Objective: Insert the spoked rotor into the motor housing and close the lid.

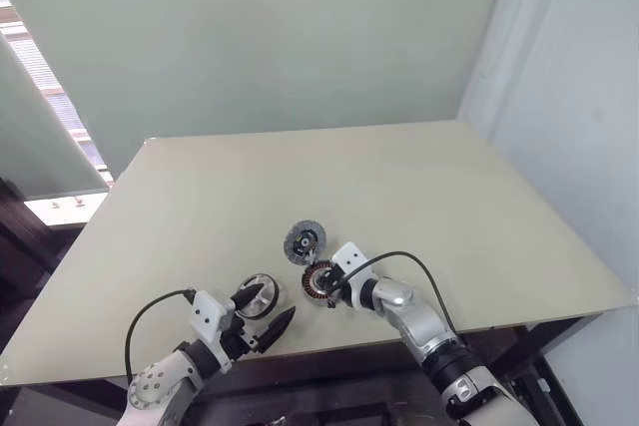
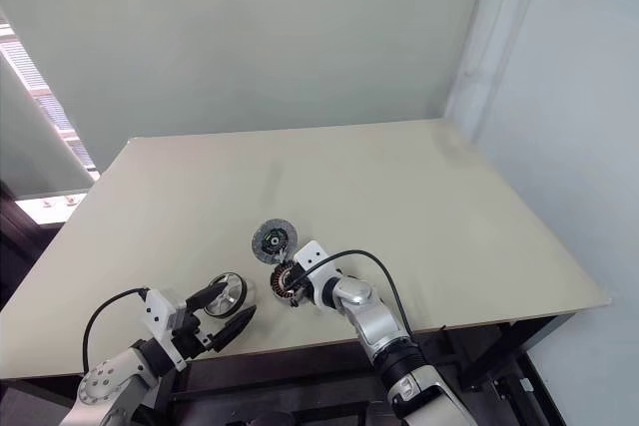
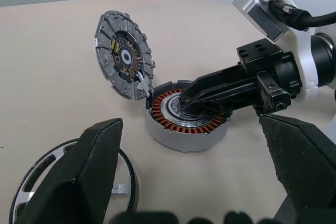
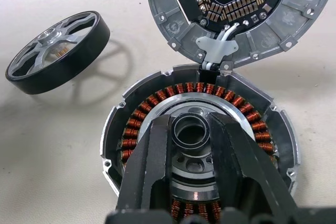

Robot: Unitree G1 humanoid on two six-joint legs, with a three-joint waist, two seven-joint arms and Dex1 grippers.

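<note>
The right gripper (image 4: 191, 140) has its fingers clamped on the central hub of the motor housing (image 3: 185, 121), steadying it on the counter (image 1: 419, 187). The left gripper (image 1: 267, 313) has its fingers spread wide and empty around the spoked rotor (image 4: 55, 51), lying tilted beside the housing. The lid (image 3: 125, 53) stands hinged open. Done well, the rotor gets pinched by its rim and kept level.

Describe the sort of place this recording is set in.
Probably a lab or test workbench: a bare beige table against plain walls, holding just an opened motor housing, its hinged lid and a spoked rotor.
</note>
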